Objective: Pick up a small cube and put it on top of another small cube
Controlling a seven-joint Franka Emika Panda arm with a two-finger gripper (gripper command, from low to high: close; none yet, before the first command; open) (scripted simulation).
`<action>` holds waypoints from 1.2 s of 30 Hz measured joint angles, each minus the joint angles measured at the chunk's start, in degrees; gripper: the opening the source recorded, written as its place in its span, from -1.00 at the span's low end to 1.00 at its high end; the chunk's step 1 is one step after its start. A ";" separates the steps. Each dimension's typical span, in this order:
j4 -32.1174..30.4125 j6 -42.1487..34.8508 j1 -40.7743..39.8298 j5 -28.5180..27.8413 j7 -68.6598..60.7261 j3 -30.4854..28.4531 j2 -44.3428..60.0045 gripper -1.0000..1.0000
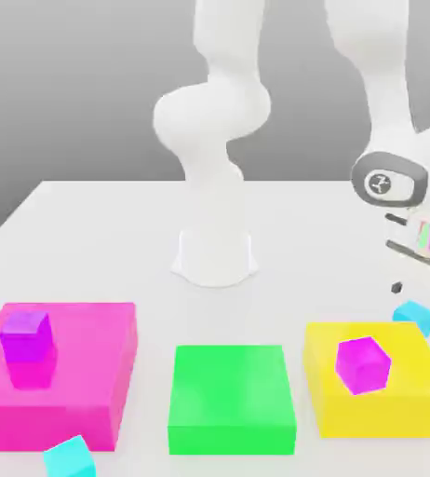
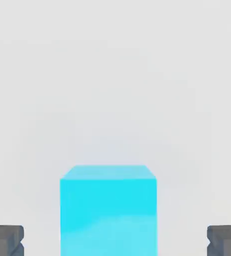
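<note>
A white table [image 1: 116, 233] holds three flat blocks in a row, with the arm's white base [image 1: 215, 252] standing behind the middle one. Taking the green block [image 1: 230, 398] in the middle as the landmark: a pink block [image 1: 79, 373] lies to its side on the exterior view's left, and a yellow block [image 1: 377, 396] lies to its side on the exterior view's right. A purple cube [image 1: 25, 337] sits on top of the pink block, and a second purple cube [image 1: 362, 363] sits on the yellow block, turned at an angle. One cyan cube [image 1: 70, 457] rests on the table at the near corner of the pink block, nearer the camera than the green block and toward the exterior view's left. The other cyan cube [image 1: 414, 315] rests on the table just behind the yellow block, farther back than the green block and toward the exterior view's right. The arm bends down over that far cube, with the gripper [image 1: 419, 284] just above it at the exterior view's right edge. In the hand view, this cyan cube [image 2: 108, 210] sits on bare table between the two dark grey fingertips [image 2: 5, 240], which stand wide apart on either side of it without touching it. The gripper is released and holds nothing.
</note>
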 joint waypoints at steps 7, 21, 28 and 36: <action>0.50 1.91 1.01 -1.20 0.98 -1.26 2.52 -1.00; -0.17 -13.96 -11.39 9.99 -5.02 -1.06 -14.98 -1.00; 2.40 -20.87 -26.84 8.49 -3.11 -8.68 -20.25 -1.00; 4.83 -27.27 -41.44 5.27 -1.41 -19.39 -24.53 -1.00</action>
